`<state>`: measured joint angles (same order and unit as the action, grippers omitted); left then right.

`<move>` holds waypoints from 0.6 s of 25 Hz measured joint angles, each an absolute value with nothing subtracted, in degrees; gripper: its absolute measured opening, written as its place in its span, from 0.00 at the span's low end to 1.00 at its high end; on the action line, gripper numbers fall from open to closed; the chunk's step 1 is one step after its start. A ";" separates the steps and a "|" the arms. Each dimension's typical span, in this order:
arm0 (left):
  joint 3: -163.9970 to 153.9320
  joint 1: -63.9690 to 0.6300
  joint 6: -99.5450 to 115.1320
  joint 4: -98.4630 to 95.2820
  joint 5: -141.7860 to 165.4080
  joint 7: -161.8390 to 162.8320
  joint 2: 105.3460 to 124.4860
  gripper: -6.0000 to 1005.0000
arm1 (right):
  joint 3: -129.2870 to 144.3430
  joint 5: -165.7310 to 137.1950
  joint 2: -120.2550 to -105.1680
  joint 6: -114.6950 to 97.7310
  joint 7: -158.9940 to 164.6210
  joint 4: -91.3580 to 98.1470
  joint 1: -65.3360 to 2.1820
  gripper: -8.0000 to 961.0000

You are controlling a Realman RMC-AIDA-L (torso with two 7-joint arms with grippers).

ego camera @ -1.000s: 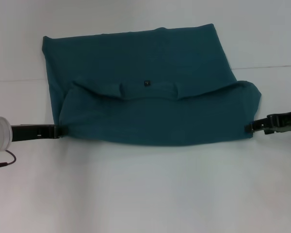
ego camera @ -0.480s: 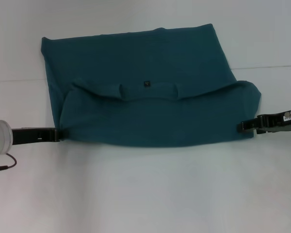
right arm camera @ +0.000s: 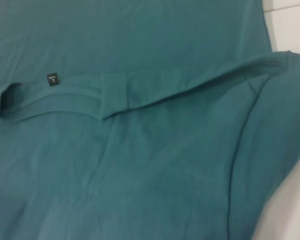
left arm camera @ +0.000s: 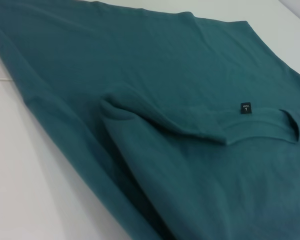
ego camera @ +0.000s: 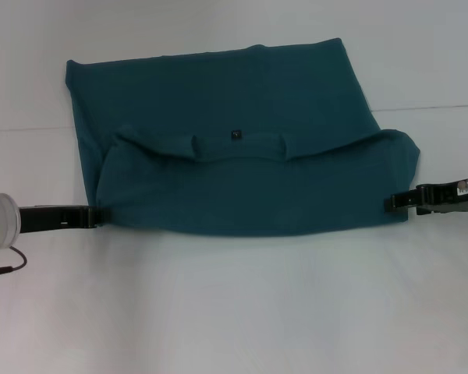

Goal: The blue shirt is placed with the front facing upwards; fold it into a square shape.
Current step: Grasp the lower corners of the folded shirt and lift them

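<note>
Soft, limp dark teal-blue cotton shirt [ego camera: 242, 156], best pinched at near-edge corners; left claw [ego camera: 92, 216] and right claw [ego camera: 390, 203] there, grip impossible to tell.

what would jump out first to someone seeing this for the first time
The blue shirt dominates, spread across the middle of the white table with its near part folded up over itself, so the collar edge and a small dark neck label sit mid-cloth. Next come the two dark grippers at the fold's near corners: the left gripper at one side, the right gripper at the other.
</note>
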<state>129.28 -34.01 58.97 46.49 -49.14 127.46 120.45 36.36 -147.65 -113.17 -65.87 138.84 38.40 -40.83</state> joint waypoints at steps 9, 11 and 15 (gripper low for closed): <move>129.28 -34.01 59.06 46.49 -49.20 127.36 120.52 0.08 | 36.39 -147.62 -113.37 -63.45 138.75 35.60 -42.00 0.78; 129.29 -34.00 59.06 46.49 -49.21 127.36 120.52 0.08 | 36.39 -147.63 -113.41 -62.74 138.76 34.98 -42.21 0.78; 129.29 -33.97 59.07 46.49 -49.22 127.28 120.50 0.08 | 36.54 -147.85 -113.47 -61.74 138.75 34.07 -42.64 0.77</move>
